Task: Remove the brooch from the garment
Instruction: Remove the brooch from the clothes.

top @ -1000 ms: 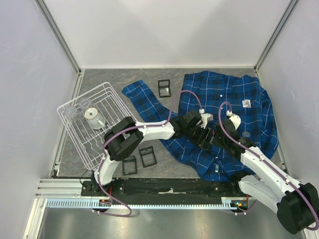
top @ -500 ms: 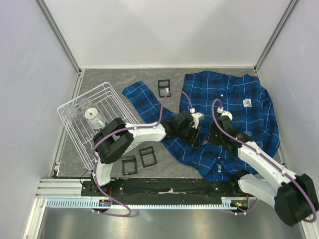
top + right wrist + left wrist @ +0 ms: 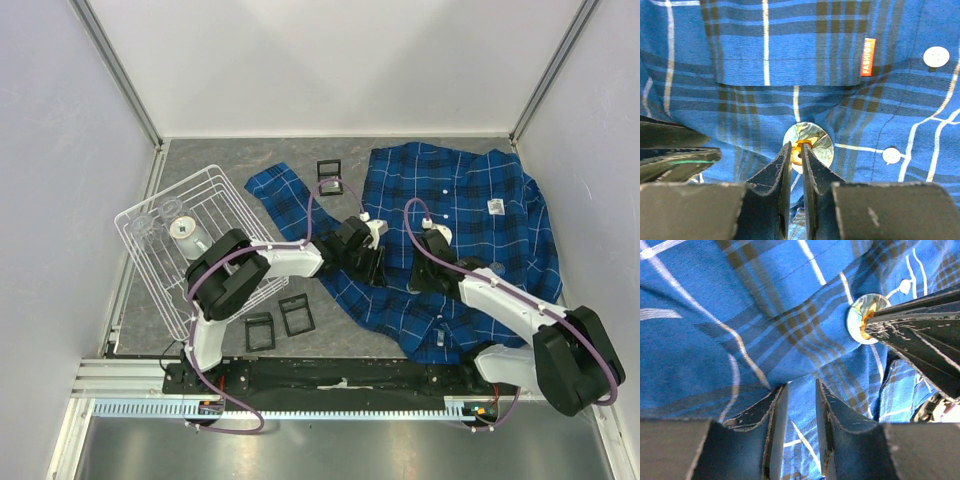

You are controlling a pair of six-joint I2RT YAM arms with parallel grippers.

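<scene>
The garment (image 3: 470, 200), a blue plaid shirt, lies spread over the right half of the table. The brooch (image 3: 817, 139) is a round, pale disc with an orange centre, pinned just below the pocket seam; it also shows in the left wrist view (image 3: 859, 316). My right gripper (image 3: 796, 146) (image 3: 420, 268) is shut on the brooch's orange centre. The right fingers (image 3: 912, 327) reach in from the right in the left wrist view. My left gripper (image 3: 801, 385) (image 3: 372, 262) sits just left of the brooch, pinching a fold of shirt cloth between its narrow jaws.
A white wire rack (image 3: 150, 270) holding a cup (image 3: 186, 232) stands at the left. Black square frames lie near the back (image 3: 329, 176) and near the front (image 3: 297, 313) (image 3: 260, 332). A shirt sleeve (image 3: 285, 200) stretches toward the rack. The shirt's small white buttons (image 3: 936, 56) lie to the right of the brooch.
Both grippers have moved left across the shirt and slightly farther apart. Both jaws have narrowed, the right ones closing on the brooch's centre, the left ones on the cloth.
</scene>
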